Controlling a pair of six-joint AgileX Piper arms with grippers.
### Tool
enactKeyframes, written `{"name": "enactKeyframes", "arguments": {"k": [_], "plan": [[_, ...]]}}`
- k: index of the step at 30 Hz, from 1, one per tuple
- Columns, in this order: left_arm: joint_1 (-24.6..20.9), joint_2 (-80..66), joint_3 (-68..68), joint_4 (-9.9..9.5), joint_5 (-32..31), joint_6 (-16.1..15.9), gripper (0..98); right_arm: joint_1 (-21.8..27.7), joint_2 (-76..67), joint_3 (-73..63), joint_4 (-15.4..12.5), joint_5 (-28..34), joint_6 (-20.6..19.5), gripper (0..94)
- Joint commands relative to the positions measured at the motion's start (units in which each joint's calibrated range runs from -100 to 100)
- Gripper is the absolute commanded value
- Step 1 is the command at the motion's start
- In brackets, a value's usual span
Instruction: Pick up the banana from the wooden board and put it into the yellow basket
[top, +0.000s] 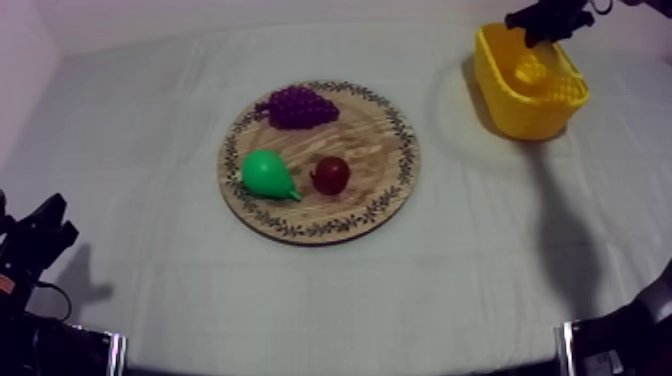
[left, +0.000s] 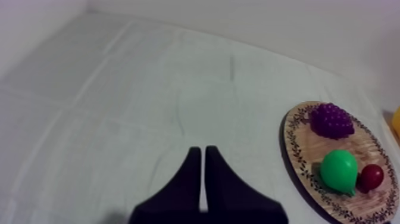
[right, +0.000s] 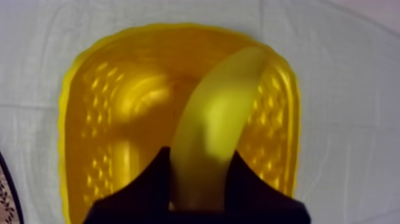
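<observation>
Yellow banana (right: 217, 113) is pinched between the black fingers of the right gripper (right: 199, 156) and is held just over the yellow basket (right: 66, 125). The left gripper (left: 202, 154) is seen above the cloth (left: 119, 101), its fingers pressed together on nothing. Grapes (top: 297, 105), a pear (top: 267, 173) and a small red fruit (top: 330, 174) are found on the wooden board (top: 372, 132).
</observation>
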Motion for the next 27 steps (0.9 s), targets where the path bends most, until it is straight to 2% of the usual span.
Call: {"name": "enactKeyframes", "arguments": {"k": [1, 3, 10, 13, 16, 21, 27], "plan": [[0.0, 0.0, 0.0, 0.0, 0.0, 0.0, 0.0, 0.2, 1.1, -0.3, -0.1, 0.2, -0.1, 11.0], [0.0, 0.0, 0.0, 0.0, 0.0, 0.0, 0.0, 0.4, 1.8, -0.5, -0.4, 0.1, -0.1, 16.3], [0.0, 0.0, 0.0, 0.0, 0.0, 0.0, 0.0, 0.9, 3.3, 0.9, -1.0, -0.5, 0.1, 43.3], [0.0, 0.0, 0.0, 0.0, 0.0, 0.0, 0.0, 0.9, 2.8, 1.6, -1.0, -0.7, 0.2, 48.5], [0.0, 0.0, 0.0, 0.0, 0.0, 0.0, 0.0, 1.0, 1.5, 2.3, -1.1, -0.8, 0.3, 49.3], [0.0, 0.0, 0.0, 0.0, 0.0, 0.0, 0.0, 0.9, -3.1, 3.5, -1.4, -0.2, 0.9, 42.9], [0.0, 0.0, 0.0, 0.0, 0.0, 0.0, 0.0, 0.9, -15.0, 7.6, -2.0, -0.5, 2.3, 11.4]]}}
